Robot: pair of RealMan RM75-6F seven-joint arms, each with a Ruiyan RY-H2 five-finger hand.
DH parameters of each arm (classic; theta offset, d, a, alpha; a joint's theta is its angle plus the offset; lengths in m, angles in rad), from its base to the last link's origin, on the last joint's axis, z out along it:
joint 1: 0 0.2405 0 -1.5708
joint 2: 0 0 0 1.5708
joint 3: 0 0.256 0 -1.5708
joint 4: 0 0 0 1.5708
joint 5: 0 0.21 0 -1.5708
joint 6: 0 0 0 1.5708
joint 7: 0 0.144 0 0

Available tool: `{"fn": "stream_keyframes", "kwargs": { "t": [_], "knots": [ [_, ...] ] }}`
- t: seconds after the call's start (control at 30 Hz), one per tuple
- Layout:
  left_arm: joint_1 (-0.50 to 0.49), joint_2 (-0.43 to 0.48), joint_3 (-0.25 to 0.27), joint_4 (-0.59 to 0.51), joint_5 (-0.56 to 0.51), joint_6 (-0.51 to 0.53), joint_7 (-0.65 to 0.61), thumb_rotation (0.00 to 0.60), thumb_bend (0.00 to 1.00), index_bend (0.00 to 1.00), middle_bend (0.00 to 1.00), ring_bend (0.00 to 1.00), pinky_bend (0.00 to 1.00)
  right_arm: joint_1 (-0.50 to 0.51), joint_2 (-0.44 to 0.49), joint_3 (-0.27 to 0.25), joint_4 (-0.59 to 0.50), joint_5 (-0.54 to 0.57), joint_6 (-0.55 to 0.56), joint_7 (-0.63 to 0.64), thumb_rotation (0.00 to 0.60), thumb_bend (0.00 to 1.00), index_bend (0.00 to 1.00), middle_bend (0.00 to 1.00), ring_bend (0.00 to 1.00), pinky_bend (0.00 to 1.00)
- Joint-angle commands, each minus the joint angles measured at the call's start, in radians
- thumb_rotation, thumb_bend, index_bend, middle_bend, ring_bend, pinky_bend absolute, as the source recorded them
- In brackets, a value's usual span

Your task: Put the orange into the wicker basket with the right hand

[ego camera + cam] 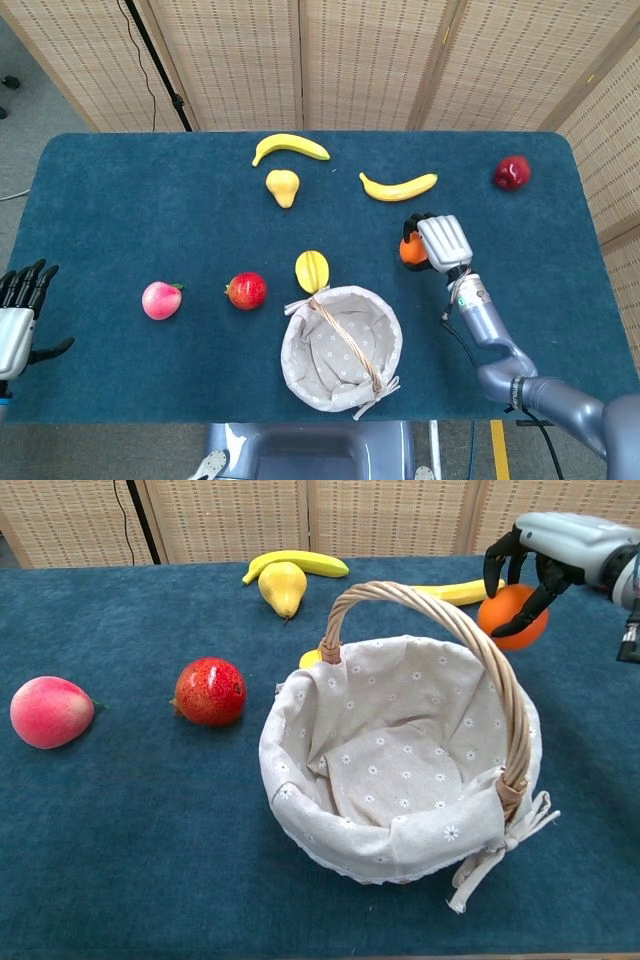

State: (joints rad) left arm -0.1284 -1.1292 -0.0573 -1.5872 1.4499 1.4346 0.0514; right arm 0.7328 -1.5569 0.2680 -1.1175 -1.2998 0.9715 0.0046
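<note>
My right hand (441, 241) (556, 548) grips the orange (411, 251) (512, 614) from the side, its dark fingers wrapped round the fruit, which is lifted off the blue cloth, right of and beyond the basket. The wicker basket (341, 349) (400, 750), lined with flowered fabric, stands near the front edge with its handle arched over the middle. Its inside holds only the cloth lining. At the table's left front edge my left hand (20, 312) rests with fingers spread and nothing in it.
A yellow fruit (312, 270) lies just behind the basket. A red pomegranate (246, 290) (210, 691) and a pink peach (161, 300) (51, 712) sit to its left. Two bananas (290, 148) (398, 187), a pear (283, 187) and a red apple (512, 172) lie toward the back.
</note>
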Motion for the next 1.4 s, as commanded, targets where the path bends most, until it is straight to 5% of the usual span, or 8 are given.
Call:
{"fn": "stream_keyframes", "kwargs": {
  "t": [0.03, 0.23, 0.6, 1.1, 1.4],
  "knots": [
    [-0.002, -0.003, 0.001, 0.002, -0.001, -0.004, -0.001, 0.600, 0.00, 0.00, 0.00, 0.00, 0.00, -0.038, 0.146, 0.021, -0.209, 0.003, 0.072, -0.104, 0.600, 0.12, 0.70, 0.52, 0.60, 0.67],
    [-0.009, -0.006, -0.001, 0.006, -0.004, -0.016, -0.003, 0.600, 0.00, 0.00, 0.00, 0.00, 0.00, -0.112, 0.305, 0.013, -0.489, 0.022, 0.133, -0.171, 0.600, 0.12, 0.70, 0.52, 0.60, 0.67],
    [-0.020, -0.014, 0.001, 0.001, -0.006, -0.035, -0.003, 0.600, 0.00, 0.00, 0.00, 0.00, 0.00, -0.156, 0.480, 0.004, -0.759, 0.049, 0.094, -0.101, 0.600, 0.12, 0.70, 0.52, 0.60, 0.67],
    [-0.019, -0.008, -0.001, -0.021, -0.015, -0.034, 0.006, 0.600, 0.00, 0.00, 0.00, 0.00, 0.00, -0.115, 0.621, -0.003, -0.920, 0.027, -0.197, 0.325, 0.600, 0.12, 0.70, 0.53, 0.60, 0.67],
    [-0.026, -0.012, -0.005, -0.024, -0.014, -0.037, 0.005, 0.600, 0.00, 0.00, 0.00, 0.00, 0.00, -0.110, 0.595, -0.036, -0.949, -0.057, -0.208, 0.388, 0.600, 0.12, 0.70, 0.53, 0.60, 0.67]
  ]
}}
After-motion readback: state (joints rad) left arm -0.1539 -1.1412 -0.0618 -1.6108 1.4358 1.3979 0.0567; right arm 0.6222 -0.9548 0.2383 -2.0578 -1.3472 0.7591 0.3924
